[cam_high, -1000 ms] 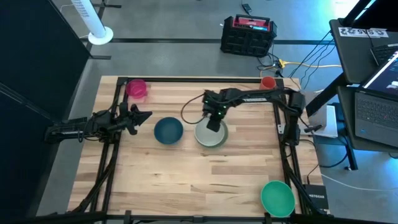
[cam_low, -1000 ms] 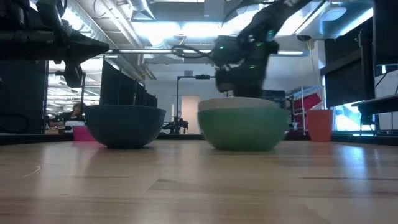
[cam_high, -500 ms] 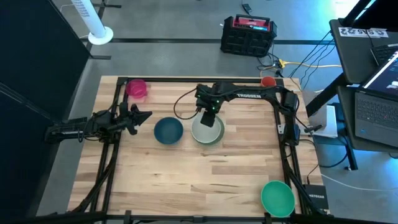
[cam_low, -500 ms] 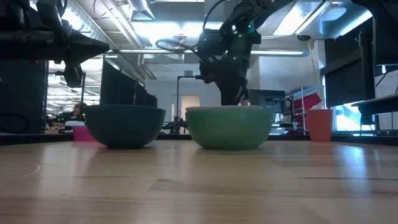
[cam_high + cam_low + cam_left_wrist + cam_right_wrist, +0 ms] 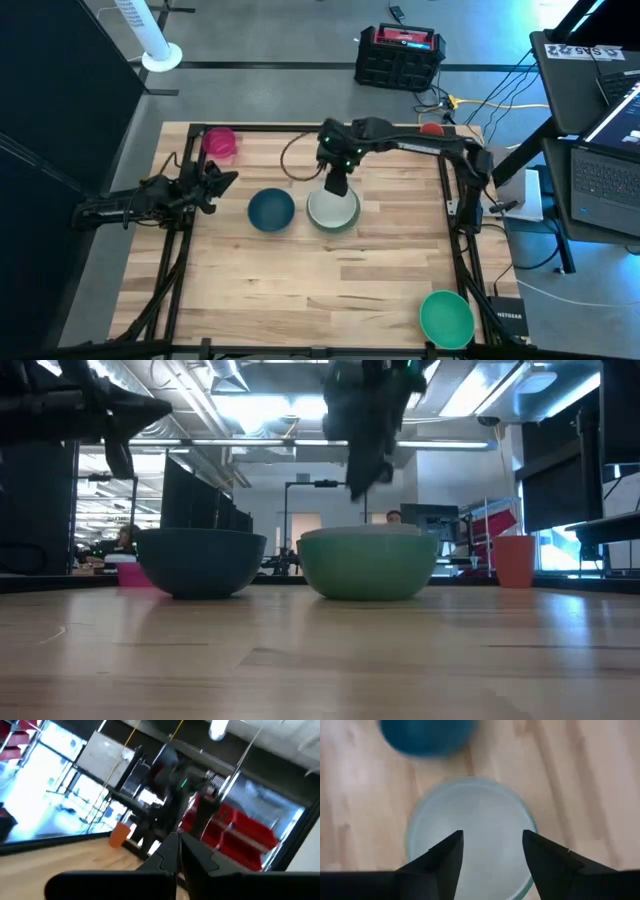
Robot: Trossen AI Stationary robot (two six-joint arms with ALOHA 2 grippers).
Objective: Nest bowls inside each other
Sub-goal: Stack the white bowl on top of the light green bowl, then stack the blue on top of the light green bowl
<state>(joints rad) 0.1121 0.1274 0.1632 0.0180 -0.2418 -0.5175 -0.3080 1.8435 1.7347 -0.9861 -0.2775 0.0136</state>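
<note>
A white bowl (image 5: pixel 333 208) sits nested in the muted sage green bowl (image 5: pixel 368 567) at mid-table; its rim (image 5: pixel 365 531) peeks just above the green one. My right gripper (image 5: pixel 492 840) hangs open above it, pointing steeply down, clear of the rim. Left of this stack the dark teal bowl (image 5: pixel 270 210) rests on its base. The magenta-pink bowl (image 5: pixel 220 143) stands at the far left corner. The bright green bowl (image 5: pixel 446 318) is at the near right corner. My left gripper (image 5: pixel 178 837) waits shut at the table's left edge (image 5: pixel 225 180), pointing level.
A small orange cup (image 5: pixel 431 130) stands at the far right corner, under the right arm. Black frame rails (image 5: pixel 180 260) run along the table's left, right and far edges. Bare wood (image 5: pixel 320 290) lies between the bowls and the near edge.
My right gripper has let go of the white bowl and risen well above it. The white bowl has settled down into the sage green bowl, and the stack has slid a little toward the teal bowl. My left gripper has lifted slightly.
</note>
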